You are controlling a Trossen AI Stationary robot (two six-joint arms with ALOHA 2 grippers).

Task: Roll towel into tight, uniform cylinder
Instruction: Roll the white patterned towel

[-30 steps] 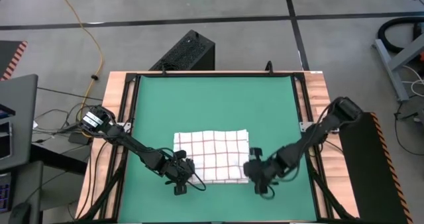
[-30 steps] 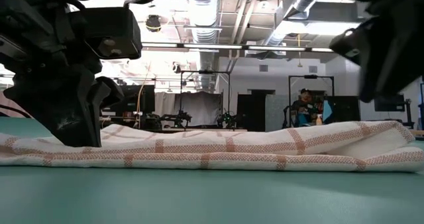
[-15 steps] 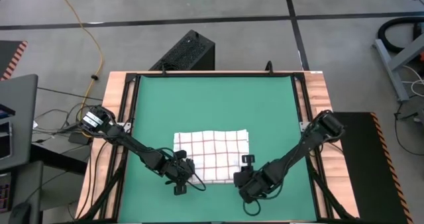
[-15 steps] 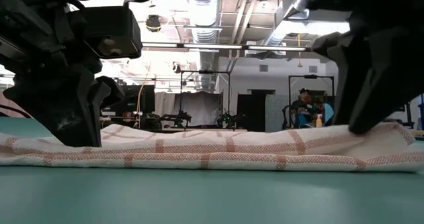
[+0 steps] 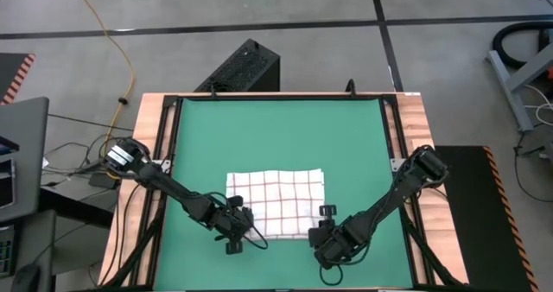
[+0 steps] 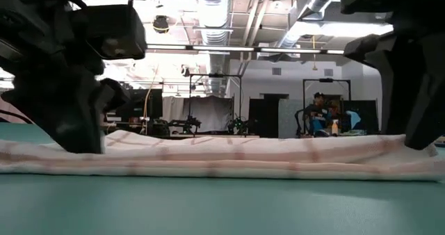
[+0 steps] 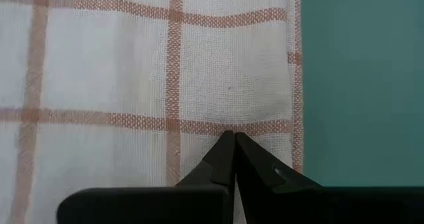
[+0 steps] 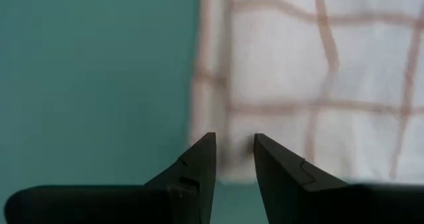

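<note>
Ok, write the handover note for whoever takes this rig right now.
Left gripper: shut, tips pressed on the towel at its near left corner.
Right gripper: open, at the towel's near right corner, nothing held.
Towel: lies flat, folded, on the near half of the green mat.
Done: both grippers are at the near edge.
Left: no roll has been started; grip the near edge on both sides and roll the cloth away into a tight, even cylinder.

Towel on mat, grippers at its near corners

White towel gridded red-brown on a green mat.
</note>
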